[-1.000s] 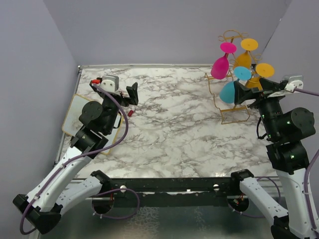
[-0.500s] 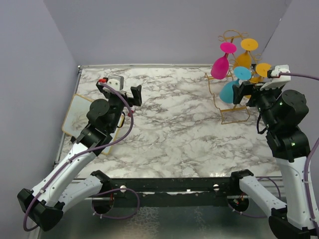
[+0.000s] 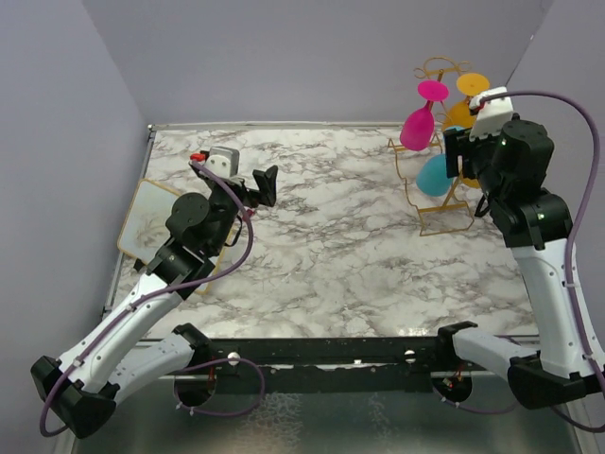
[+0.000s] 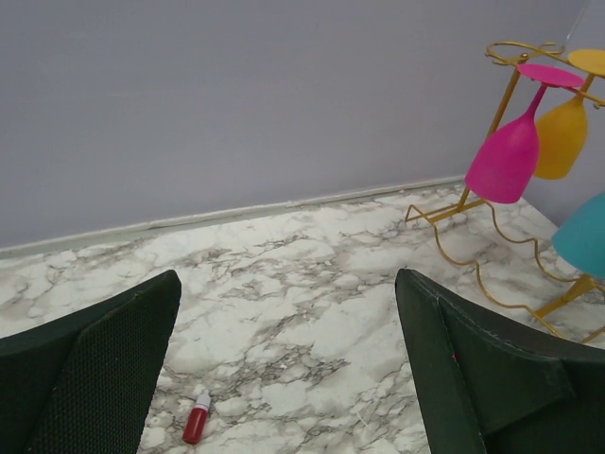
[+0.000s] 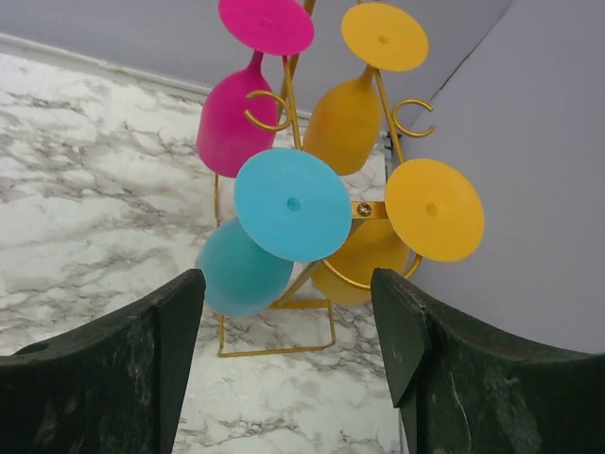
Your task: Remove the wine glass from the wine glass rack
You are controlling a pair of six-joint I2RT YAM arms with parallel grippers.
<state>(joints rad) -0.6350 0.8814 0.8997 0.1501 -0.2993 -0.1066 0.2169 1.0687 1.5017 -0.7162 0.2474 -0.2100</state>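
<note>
The gold wire wine glass rack [image 3: 445, 216] stands at the table's back right. A pink glass [image 3: 417, 128], a blue glass [image 3: 433, 176] and yellow glasses [image 3: 470, 85] hang on it upside down. My right gripper [image 3: 458, 153] is open and empty, raised beside and above the blue glass. In the right wrist view the gripper [image 5: 286, 284] frames the blue glass [image 5: 291, 203], apart from it, with the pink glass [image 5: 236, 113] and two yellow glasses [image 5: 433, 208] behind it. My left gripper [image 3: 267, 185] is open and empty over the table's left part. It [image 4: 288, 284] faces the rack [image 4: 473, 255].
A white gold-rimmed tray [image 3: 142, 222] lies at the left edge. A small red bottle [image 4: 196, 418] lies on the marble below the left gripper. The right wall [image 3: 567, 104] stands close behind the rack.
My right arm has come down and swung back toward the rack, so its gripper now sits lower, over the blue glass. My left gripper has shifted slightly right and down.
</note>
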